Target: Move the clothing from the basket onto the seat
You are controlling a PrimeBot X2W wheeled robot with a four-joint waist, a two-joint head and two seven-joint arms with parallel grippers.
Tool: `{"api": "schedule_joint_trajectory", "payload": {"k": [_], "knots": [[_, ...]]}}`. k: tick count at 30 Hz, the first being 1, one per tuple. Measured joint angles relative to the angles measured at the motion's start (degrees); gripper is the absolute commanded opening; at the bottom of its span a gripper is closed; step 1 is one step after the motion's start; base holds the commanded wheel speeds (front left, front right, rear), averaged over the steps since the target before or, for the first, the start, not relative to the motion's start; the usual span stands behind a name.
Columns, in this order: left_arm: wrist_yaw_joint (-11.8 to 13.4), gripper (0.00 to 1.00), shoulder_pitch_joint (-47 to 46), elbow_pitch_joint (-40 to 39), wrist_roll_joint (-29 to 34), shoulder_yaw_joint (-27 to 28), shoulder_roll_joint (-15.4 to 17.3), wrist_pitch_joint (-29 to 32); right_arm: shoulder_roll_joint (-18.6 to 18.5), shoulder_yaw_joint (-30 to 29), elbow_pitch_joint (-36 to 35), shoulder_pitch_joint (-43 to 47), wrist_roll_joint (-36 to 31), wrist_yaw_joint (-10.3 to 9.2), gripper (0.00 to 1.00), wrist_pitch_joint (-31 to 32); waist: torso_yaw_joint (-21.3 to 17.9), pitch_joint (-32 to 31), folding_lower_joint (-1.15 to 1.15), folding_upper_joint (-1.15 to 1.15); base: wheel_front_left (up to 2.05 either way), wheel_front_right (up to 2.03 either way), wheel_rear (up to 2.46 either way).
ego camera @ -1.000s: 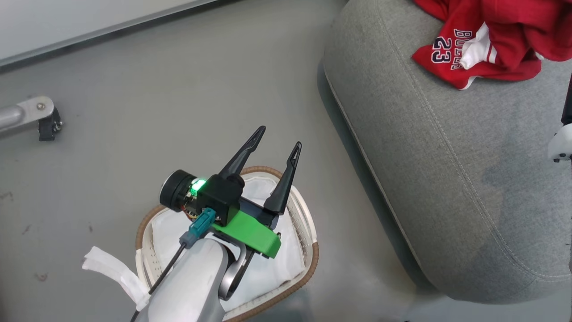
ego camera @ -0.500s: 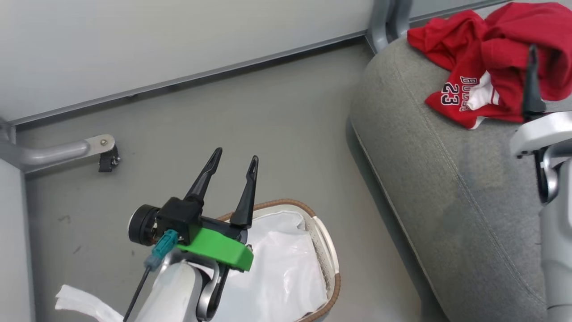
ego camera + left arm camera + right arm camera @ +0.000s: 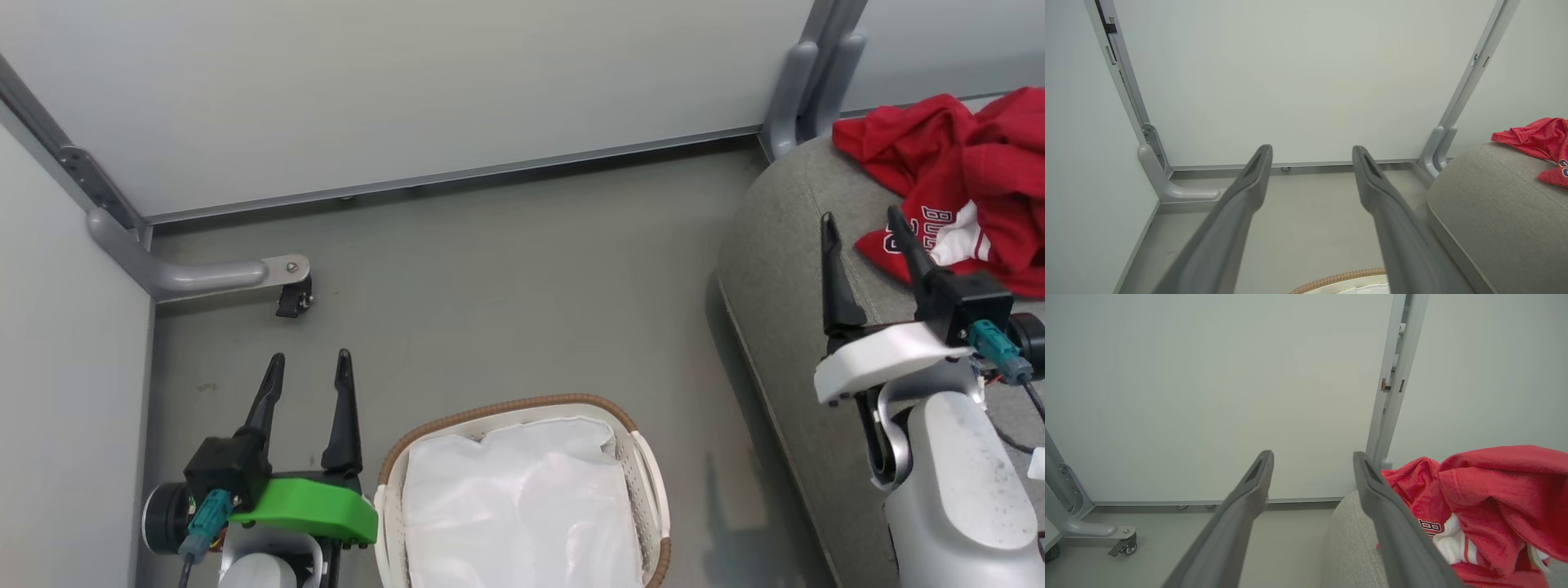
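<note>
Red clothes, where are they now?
Head view, upper right: the red fabric clothing lies bunched on the large grey fabric seat, just beyond the right gripper.

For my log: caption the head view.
Red fabric garments on grey upholstered seat; white slotted basket holds liner; left gripper, right gripper open.

The right hand (image 3: 1312,456) has its two dark fingers spread wide with nothing between them. Past its right finger, crumpled red clothing (image 3: 1486,490) with white trim and partly hidden dark lettering lies on the rounded grey seat (image 3: 1349,543). Behind stand a pale wall (image 3: 1208,396) and a grey post (image 3: 1392,384). At lower left, a caster (image 3: 1126,547) rests on the grey floor (image 3: 1167,539).
</note>
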Motion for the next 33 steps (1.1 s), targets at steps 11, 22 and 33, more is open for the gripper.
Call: {"api": "schedule_joint_trajectory", "payload": {"k": [11, 22, 33], "knots": [[0.3, 1.0, 5.9, -0.8, -1.2, 3.0, 0.0, 0.0, 0.1, 4.1, -3.7, 9.6, 3.7, 0.0, 1.0, 0.0, 2.1, -2.8, 0.0, 0.0, 0.0, 0.0, 0.0], [1.3, 1.0, 9.2, -0.6, -2.6, 3.1, 0.0, 0.0, 0.1, 6.8, -3.5, 15.8, 5.4, 0.0, 1.0, 0.0, 1.5, -5.4, 0.0, 0.0, 0.0, 0.0, 0.0], [1.3, 1.0, 9.7, 0.0, -3.0, 2.8, 0.0, 0.0, 0.1, 8.1, -3.4, 16.3, 6.1, 0.0, 1.0, 0.0, 1.3, -6.0, 0.0, 0.0, 0.0, 0.0, 0.0]]}}
